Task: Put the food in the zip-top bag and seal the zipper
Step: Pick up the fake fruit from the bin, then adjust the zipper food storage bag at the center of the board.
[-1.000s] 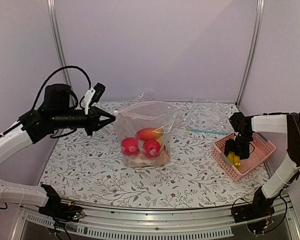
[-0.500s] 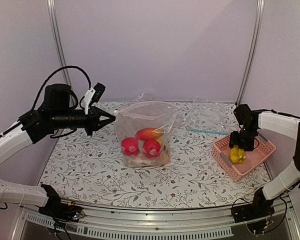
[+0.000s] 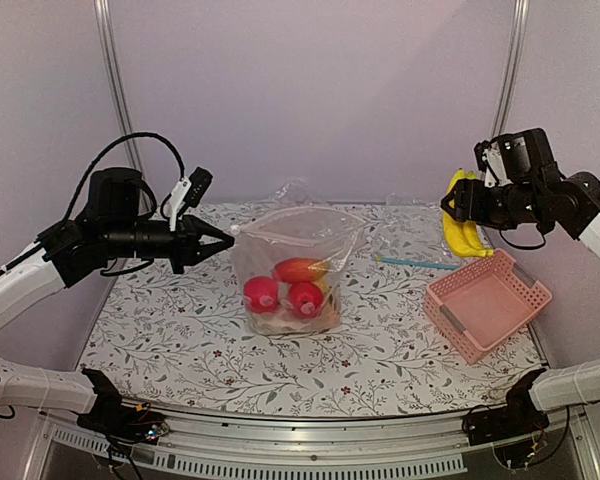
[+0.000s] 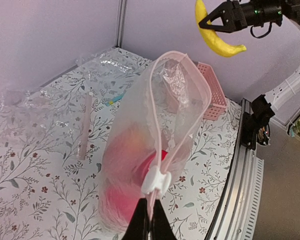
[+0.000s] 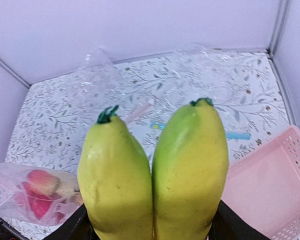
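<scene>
My left jaws are pinched shut on the left corner of the bag (image 3: 290,270), right under the white slider (image 4: 156,182) on its zipper (image 4: 150,115). That grip holds the bag upright at the middle of the table (image 3: 180,340), with its mouth gaping wide and the zipper unsealed.

Inside it sit two red fruits (image 3: 261,292), an orange-red one (image 3: 300,267) above them, and a pale lump (image 3: 280,320) at the bottom. The lump may be cauliflower, but the crinkled plastic blurs it.

My right jaws clamp a pair of bananas (image 3: 462,235), one finger on each side. They hang in the air near the table's back right corner, above and behind the pink basket (image 3: 450,325), well apart from the bag. From my right wrist they fill most of the view, yellow-green with dark green tips.

The basket sits by the right edge of the table. Between it and the bag, toward the back edge, lies a teal strip (image 3: 415,263) on loose clear plastic. More crumpled clear plastic (image 3: 295,190) lies along the back edge behind the bag.
</scene>
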